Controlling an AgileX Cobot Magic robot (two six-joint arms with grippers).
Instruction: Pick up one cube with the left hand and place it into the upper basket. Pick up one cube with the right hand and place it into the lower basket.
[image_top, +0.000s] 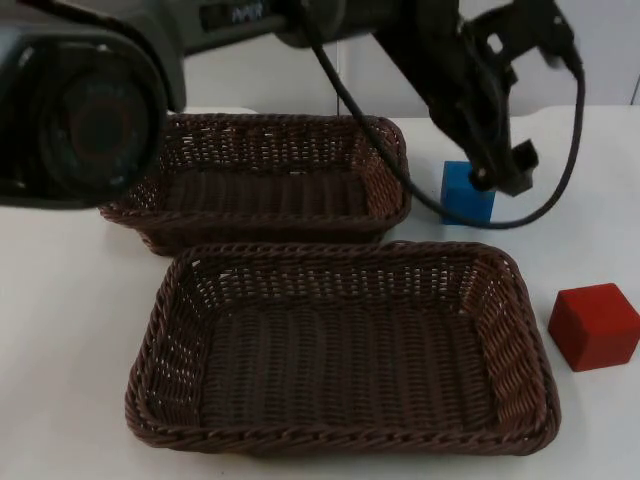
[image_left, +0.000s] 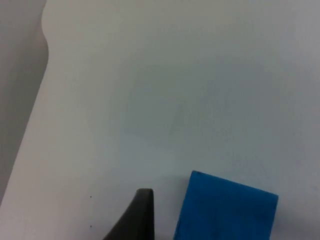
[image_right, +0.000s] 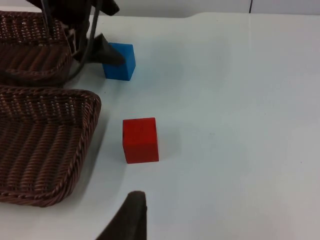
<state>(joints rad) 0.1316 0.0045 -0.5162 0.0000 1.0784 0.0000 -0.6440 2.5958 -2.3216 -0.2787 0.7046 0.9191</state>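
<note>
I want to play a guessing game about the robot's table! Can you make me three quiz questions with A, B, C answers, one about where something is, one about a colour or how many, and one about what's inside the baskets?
1. Where is the left gripper?
A. Over the blue cube
B. Inside the lower basket
C. Over the red cube

2. How many cubes are on the table?
A. One
B. Two
C. Four

3. What is in the two baskets?
A. A cube in each
B. Nothing
C. Both cubes in one

Answers:
1. A: in the top view the left gripper hangs right at the blue cube, and the left wrist view shows that cube beside a fingertip.
2. B: just the blue cube and the red cube sit on the table.
3. B: the upper basket and the lower basket show only bare weave inside.
</note>
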